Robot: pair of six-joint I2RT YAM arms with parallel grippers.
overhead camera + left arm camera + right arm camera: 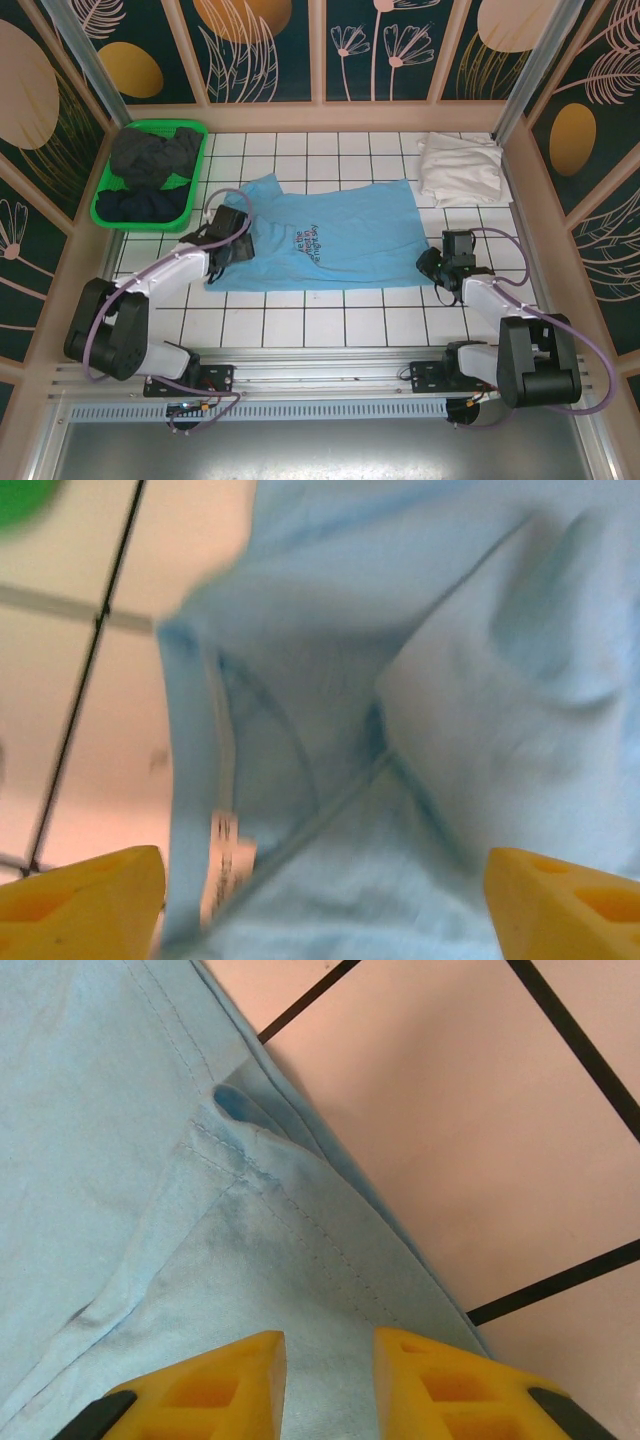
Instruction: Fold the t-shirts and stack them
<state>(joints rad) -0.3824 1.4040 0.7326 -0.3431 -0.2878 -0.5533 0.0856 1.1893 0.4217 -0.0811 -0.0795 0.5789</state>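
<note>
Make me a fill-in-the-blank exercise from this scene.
The t-shirt spread flat is light ____.
The dark shirts lie in the ____ basket.
The folded white shirt sits at the far ____ corner of the table.
The left gripper is ____, not shut.
Missing words: blue; green; right; open.

The printed t-shirt (320, 240) lies spread across the middle of the surface (300, 320). A basket (100, 212) holding crumpled shirts (150, 160) sits behind-left, and a folded t-shirt (458, 168) behind-right.

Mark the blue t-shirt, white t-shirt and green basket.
blue t-shirt (350, 225): top external view, right of print.
white t-shirt (460, 170): top external view, its middle.
green basket (165, 125): top external view, far rim.
</note>
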